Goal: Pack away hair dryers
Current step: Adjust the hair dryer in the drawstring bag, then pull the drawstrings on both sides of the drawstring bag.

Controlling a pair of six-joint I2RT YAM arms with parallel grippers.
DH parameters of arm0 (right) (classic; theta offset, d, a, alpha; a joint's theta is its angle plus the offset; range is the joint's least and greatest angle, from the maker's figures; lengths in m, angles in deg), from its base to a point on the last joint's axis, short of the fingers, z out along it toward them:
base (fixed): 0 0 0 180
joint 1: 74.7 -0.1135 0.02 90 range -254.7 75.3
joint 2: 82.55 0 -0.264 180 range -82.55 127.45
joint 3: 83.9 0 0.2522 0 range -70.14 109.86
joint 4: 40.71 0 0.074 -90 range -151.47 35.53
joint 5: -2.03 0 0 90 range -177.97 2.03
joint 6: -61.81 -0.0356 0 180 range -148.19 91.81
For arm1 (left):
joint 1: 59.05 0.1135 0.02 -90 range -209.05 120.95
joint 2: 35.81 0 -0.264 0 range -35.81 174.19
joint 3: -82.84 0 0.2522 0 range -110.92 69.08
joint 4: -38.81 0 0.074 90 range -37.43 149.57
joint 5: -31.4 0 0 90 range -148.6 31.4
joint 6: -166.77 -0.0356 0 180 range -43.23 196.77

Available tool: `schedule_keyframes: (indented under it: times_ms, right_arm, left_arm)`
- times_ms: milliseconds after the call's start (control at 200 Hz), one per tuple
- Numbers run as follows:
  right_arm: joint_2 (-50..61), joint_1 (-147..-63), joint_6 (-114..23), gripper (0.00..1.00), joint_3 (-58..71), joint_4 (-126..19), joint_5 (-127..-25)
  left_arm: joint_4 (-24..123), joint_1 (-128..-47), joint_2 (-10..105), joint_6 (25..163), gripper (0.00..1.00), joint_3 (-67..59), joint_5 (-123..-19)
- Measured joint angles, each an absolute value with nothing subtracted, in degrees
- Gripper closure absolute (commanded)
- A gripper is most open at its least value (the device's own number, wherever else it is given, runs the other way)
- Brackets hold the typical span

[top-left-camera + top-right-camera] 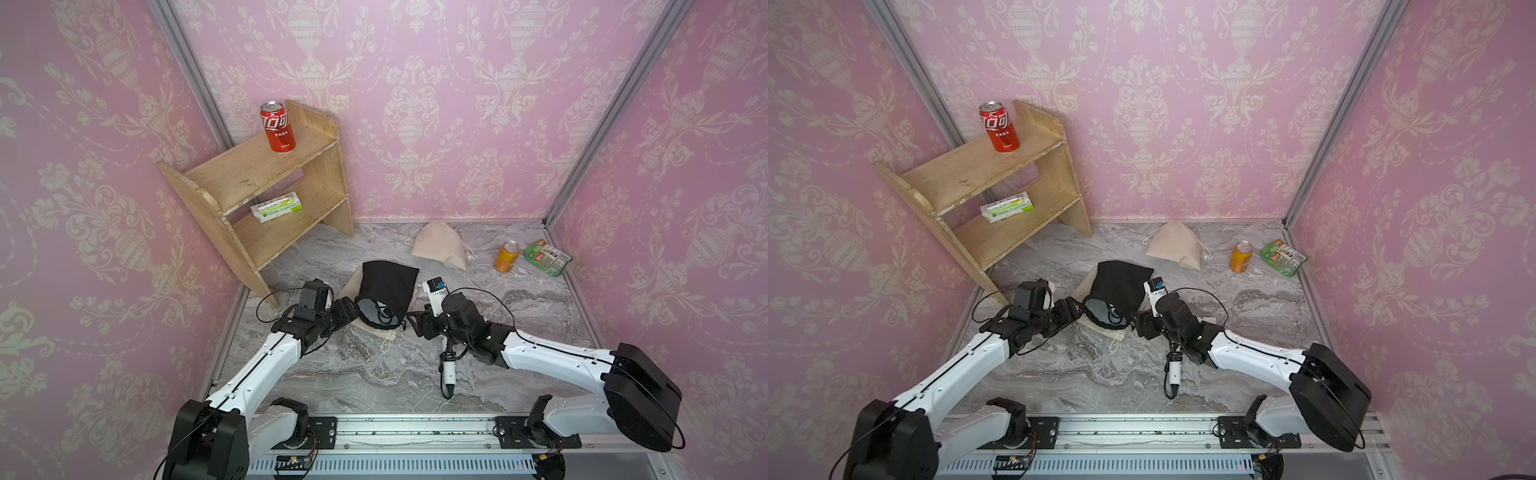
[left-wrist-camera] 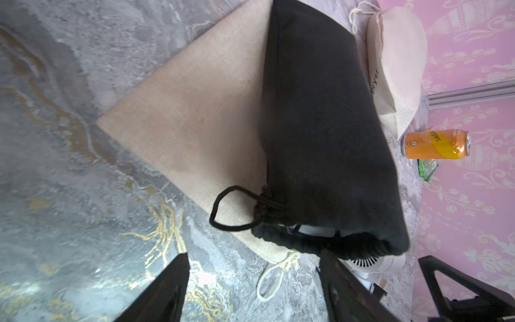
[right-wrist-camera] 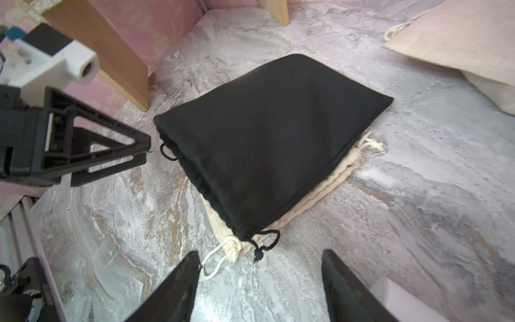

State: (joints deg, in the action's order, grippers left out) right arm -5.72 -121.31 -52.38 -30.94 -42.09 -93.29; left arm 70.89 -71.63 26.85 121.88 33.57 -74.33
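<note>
The left claw [image 2: 252,254] and right claw [image 3: 261,251] gape wide and empty, flanking the mouth of the black cloth drawstring pouch [image 1: 390,283].

Bagged dryer [image 1: 1095,309]: inside the black pouch [image 1: 1121,282]; only a pale patch and black cord loops show at the mouth; colour cannot be told.
White dryer [image 2: 370,263]: just beyond the black pouch's mouth; only its grille shows in the left wrist view; the right arm [image 1: 552,357] partly covers it in both top views.
Flat beige pouch [image 2: 195,120]: half covered by the black pouch.
Far beige pouch [image 2: 395,55]: only "Dryer" of its print clears the black pouch.
Green packet [image 1: 547,257]: well apart from the black pouch; lettering too small to read.
</note>
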Motion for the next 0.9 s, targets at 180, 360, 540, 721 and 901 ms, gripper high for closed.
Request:
schedule_keyframes:
  times_ms: [180, 360, 540, 721, 901]
  right_arm:
    - [-5.63, -120.57, -53.60, 0.29, -31.68, -41.67, -93.77]
    - [-4.56, -120.53, -54.58, 0.29, -32.25, -40.82, -93.77]
    - [-3.95, -120.53, -55.20, 0.29, -32.66, -40.58, -93.92]
    - [-3.95, -120.53, -55.20, 0.29, -33.25, -40.12, -93.94]
    - [-3.95, -120.53, -55.20, 0.29, -33.25, -39.70, -93.94]
  left_arm:
    - [72.14, -66.93, 26.74, 124.89, 0.24, 34.51, -76.07]
    - [65.87, -64.76, 30.52, 134.44, 0.24, 36.59, -80.01]
    - [57.87, -64.22, 31.79, 146.68, 0.24, 37.55, -80.66]
    - [53.36, -64.09, 31.70, 157.07, 0.23, 39.82, -79.00]
    - [51.57, -64.09, 31.68, 165.28, 0.23, 41.86, -77.43]
